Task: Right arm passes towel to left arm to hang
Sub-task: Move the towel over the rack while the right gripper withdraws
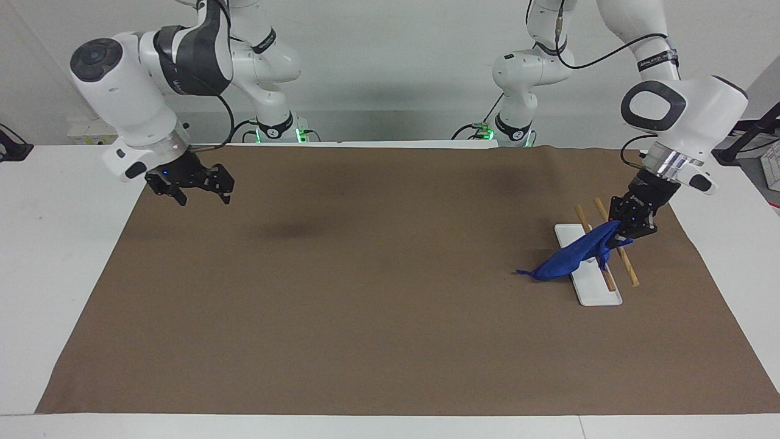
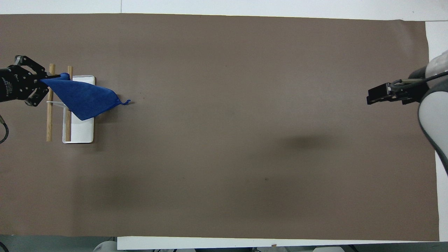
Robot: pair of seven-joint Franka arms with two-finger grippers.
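We see our left gripper, a slim black claw on the white jointed left arm, hanging over the two wooden rails of the small rack at the left arm's end of the table. Its fingers are pinched shut on one corner of the small bright blue terry towel. From that corner the towel slopes down across both wooden rails and over the rack's flat white rectangular base plate. Its low corner, with the short blue loop string, reaches past the plate's edge toward the middle of the table, down by the brown paper mat; we cannot tell whether it touches.

Our right gripper, the wide black claw on the white right arm, moves through the air over the mat's edge at the right arm's end of the table, well apart from the towel. Its two fingers are spread apart and hold nothing.
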